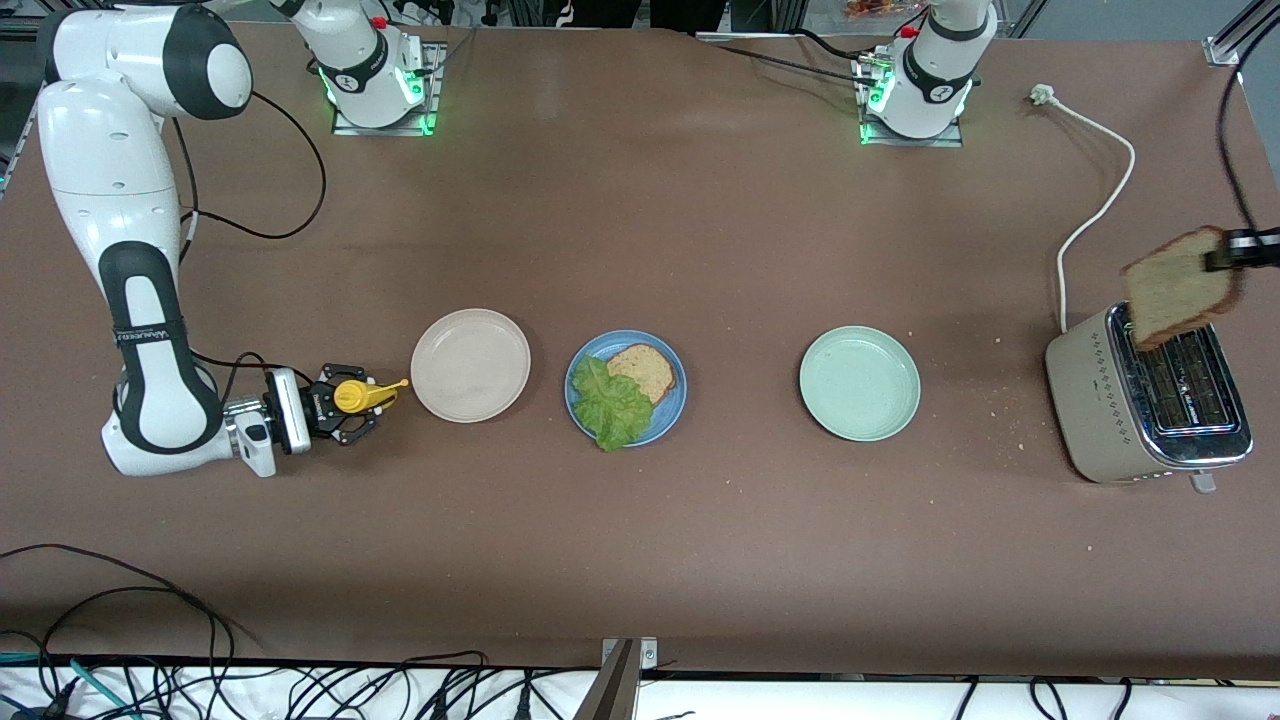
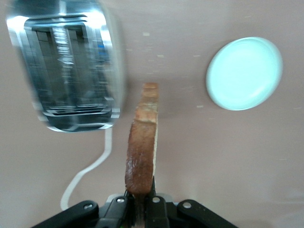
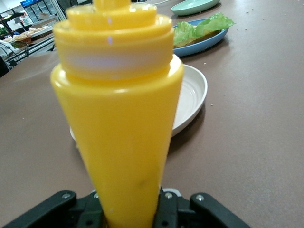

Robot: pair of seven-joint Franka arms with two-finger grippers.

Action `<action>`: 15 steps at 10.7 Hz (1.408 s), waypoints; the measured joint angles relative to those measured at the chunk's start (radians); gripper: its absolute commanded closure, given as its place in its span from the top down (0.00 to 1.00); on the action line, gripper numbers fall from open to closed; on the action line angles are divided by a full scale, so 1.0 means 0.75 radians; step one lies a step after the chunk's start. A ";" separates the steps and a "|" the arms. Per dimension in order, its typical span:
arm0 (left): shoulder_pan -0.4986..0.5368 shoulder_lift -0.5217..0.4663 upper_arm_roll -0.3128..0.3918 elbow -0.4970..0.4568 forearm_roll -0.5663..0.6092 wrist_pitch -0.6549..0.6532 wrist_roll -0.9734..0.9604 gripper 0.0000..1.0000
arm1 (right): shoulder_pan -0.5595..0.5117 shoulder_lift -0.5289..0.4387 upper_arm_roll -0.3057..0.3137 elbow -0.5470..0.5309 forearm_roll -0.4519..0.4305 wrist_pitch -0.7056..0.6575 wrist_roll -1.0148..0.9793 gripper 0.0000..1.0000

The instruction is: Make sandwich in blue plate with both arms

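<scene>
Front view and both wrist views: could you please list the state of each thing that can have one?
Left gripper: shut on bread slice, held over toaster.
Toaster: slots empty, cord unplugged.
Right gripper: shut on yellow bottle, beside beige plate.
Beige plate: empty.
Blue plate: holds one toast slice, lettuce leaf partly over it.
Green plate: empty.

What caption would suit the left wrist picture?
Left gripper shut on a toast slice, held over the table between toaster and pale green plate.

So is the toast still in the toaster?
Out. The left gripper holds the bread slice in the air above the toaster.
</scene>
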 measured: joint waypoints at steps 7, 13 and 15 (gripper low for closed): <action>-0.332 0.165 -0.408 -0.077 -0.352 0.437 -1.163 0.00 | -0.023 0.006 -0.031 0.024 0.001 0.001 -0.065 1.00; -0.712 0.470 -0.410 -0.087 -0.437 1.169 -1.450 0.00 | -0.027 -0.023 -0.172 0.062 -0.028 -0.004 -0.103 1.00; -0.799 0.534 -0.407 -0.089 -0.437 1.318 -1.458 0.00 | -0.024 -0.104 -0.174 0.076 -0.118 -0.003 0.059 1.00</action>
